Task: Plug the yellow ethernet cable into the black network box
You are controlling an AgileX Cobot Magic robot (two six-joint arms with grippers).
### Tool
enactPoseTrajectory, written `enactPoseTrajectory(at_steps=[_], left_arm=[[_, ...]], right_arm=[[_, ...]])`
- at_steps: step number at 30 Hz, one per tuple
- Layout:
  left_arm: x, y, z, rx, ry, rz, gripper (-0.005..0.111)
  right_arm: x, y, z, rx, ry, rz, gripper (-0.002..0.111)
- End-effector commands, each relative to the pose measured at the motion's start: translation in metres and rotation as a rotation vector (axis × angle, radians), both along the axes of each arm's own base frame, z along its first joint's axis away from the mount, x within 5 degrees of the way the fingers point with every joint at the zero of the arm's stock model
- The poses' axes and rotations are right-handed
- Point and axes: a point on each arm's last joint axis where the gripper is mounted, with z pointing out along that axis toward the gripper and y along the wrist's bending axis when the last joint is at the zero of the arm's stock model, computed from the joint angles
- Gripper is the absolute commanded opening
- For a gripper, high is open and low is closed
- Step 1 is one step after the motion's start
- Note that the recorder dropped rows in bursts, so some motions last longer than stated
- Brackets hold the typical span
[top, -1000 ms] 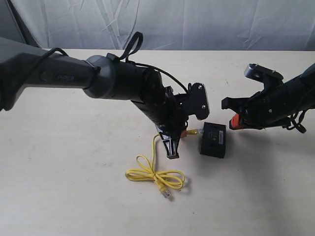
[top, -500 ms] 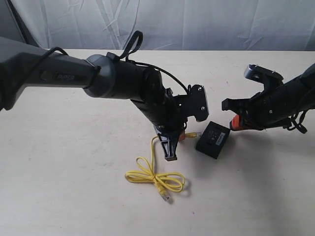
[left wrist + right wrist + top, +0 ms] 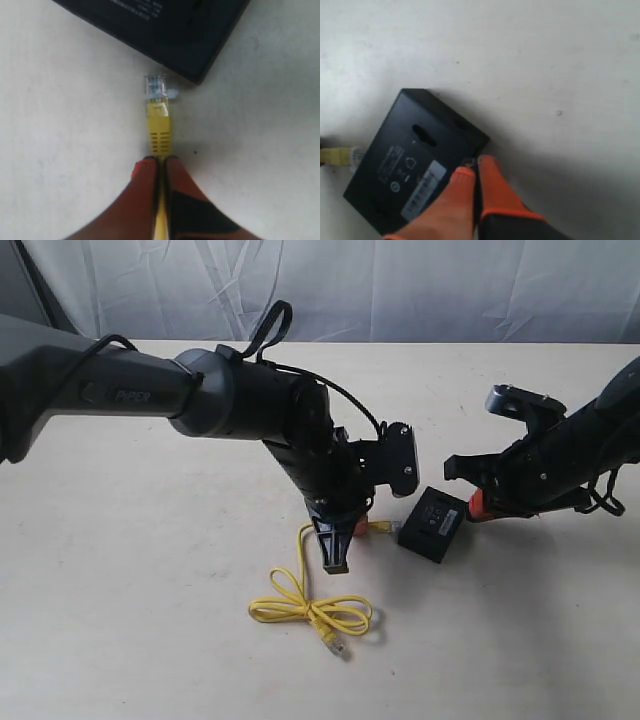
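- Left gripper [image 3: 345,536] [image 3: 159,161]: the jaws are pinched onto the yellow ethernet cable [image 3: 310,608] [image 3: 159,131], with the cord caught between the orange fingers [image 3: 142,200] just behind the yellow boot.
- The clear plug [image 3: 155,86] sticks out past the fingertips with its latch tab off to one side.
- The plug's nose is just beside the side wall of the black network box [image 3: 432,525] [image 3: 170,25], close to one corner. It is not seated in a port. I cannot tell whether it touches the wall.
- Exterior view: the box lies flat on the pale table [image 3: 120,590] at about 3 o'clock from the left gripper, turned askew.
- The rest of the cable runs down from the gripper to a loose looped bundle at about 6–7 o'clock from it. The free plug [image 3: 336,643] lies on the table at the bundle's 5 o'clock edge.
- Right gripper [image 3: 476,505] [image 3: 475,167]: the orange fingers [image 3: 455,200] are pressed together with nothing visible between them. The tips rest at the edge of the box [image 3: 415,160].
- Exterior view: the right gripper meets the box from about 2 o'clock, opposite the plug side.
- Right wrist view: the box's white-lettered label faces up, and the yellow plug end [image 3: 337,156] shows at the far side of the box from the fingers.
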Motion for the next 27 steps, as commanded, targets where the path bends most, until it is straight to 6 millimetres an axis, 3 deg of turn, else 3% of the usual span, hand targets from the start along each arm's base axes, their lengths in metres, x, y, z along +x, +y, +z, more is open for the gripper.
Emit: enactPoseTrajectory(at_steps=[1,11,27], left_arm=[[-0.005,0.001,0.004,0.017,0.04,-0.011,0.0],[-0.008,0.003,0.011,0.024,0.057,-0.021,0.0],[-0.013,-0.002,0.026,-0.059,0.113,0.029,0.0]], right_arm=[[0.0,0.014,0.001,-0.039,-0.064,0.074,0.0],[0.007,0.012,0.002,-0.089,-0.15,0.041,0.0],[0.005,0.015,0.002,-0.066,-0.12,0.052,0.0]])
